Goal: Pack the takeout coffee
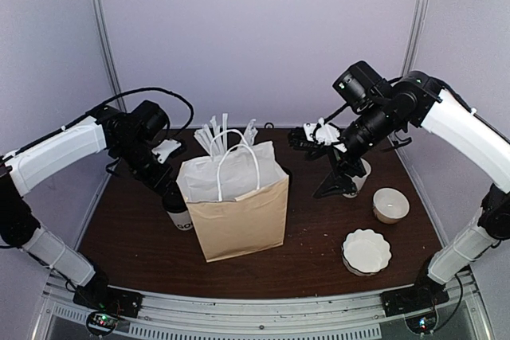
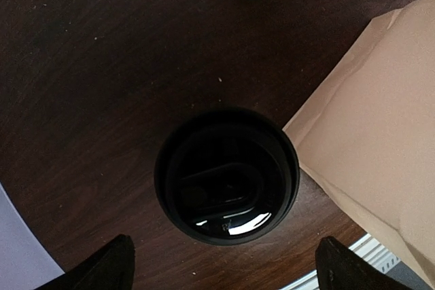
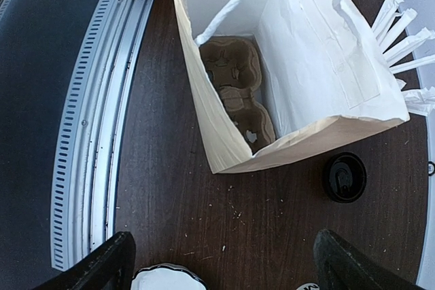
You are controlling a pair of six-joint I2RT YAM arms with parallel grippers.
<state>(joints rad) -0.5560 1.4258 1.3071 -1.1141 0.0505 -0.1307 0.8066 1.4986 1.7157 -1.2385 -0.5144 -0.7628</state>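
The takeout coffee stands on the table against the left side of the brown paper bag, its lettering showing. Straight below the left wrist camera I see its round black lid. My left gripper hovers over it, open, with both fingers clear of the lid. From the right wrist another black lid shows beside the open bag, which holds a cardboard cup carrier. My right gripper is open and empty above bare table to the right of the bag.
White straws stand behind the bag. A lidless white cup sits under my right arm, with a white bowl and a stack of white fluted dishes nearby. The metal rail runs along the near edge.
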